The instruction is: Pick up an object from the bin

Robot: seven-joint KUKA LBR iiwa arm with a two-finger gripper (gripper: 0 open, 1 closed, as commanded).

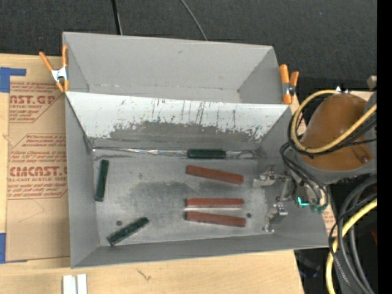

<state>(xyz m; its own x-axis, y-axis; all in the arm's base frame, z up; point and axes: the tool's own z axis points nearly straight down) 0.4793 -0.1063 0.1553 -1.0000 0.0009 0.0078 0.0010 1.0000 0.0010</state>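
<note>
Hangs released and empty: gripper (269, 201), metal fingers spread wide apart, low over the scuffed floor of the grey metal bin (171, 112), close to its right wall. Just beside it, toward the floor's middle, two flat, long, rectangular pieces, parallel and nearly touching: front reddish-brown bar (215, 219) and middle reddish-brown bar (214, 202). Farther back, slightly slanted, a third reddish-brown bar (214, 176). Along the foot of the streaked back wall, a dark green bar (207, 154). By the left wall, lengthwise, a second dark green bar (101, 179); near the front left corner, askew, a third dark green bar (127, 230). Behind the gripper, a smooth rounded orange cover (334, 133), ringed by yellow cables (296, 124).
</note>
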